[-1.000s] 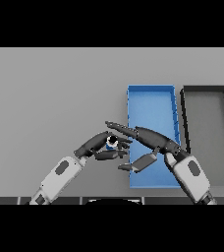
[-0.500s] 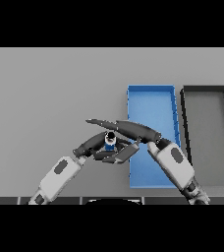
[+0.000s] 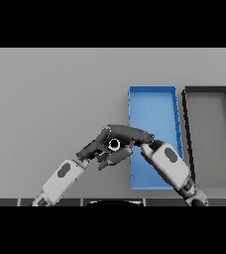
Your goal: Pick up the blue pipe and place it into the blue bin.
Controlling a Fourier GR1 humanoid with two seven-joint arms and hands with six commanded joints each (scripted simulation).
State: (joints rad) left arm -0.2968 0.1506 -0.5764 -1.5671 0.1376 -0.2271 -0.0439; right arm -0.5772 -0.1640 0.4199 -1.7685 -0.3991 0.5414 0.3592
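Note:
The blue pipe (image 3: 114,144) shows only as a small ring end-on, just left of the blue bin (image 3: 152,99), above the table. My left hand (image 3: 92,150) comes in from the lower left with its fingers curled against the pipe's left side. From the lower right, my right hand (image 3: 131,133) reaches across; its fingers lie over the top of the pipe and its thumb curls under it. Most of the pipe is hidden between the two hands.
A black bin (image 3: 207,92) stands right of the blue bin, side by side with it. My right forearm (image 3: 168,165) lies over the near part of the blue bin. Grey table (image 3: 50,99) stretches to the left and behind.
My right hand has swung left from over the blue bin and closed around the pipe held by my left hand. The left hand has hardly moved.

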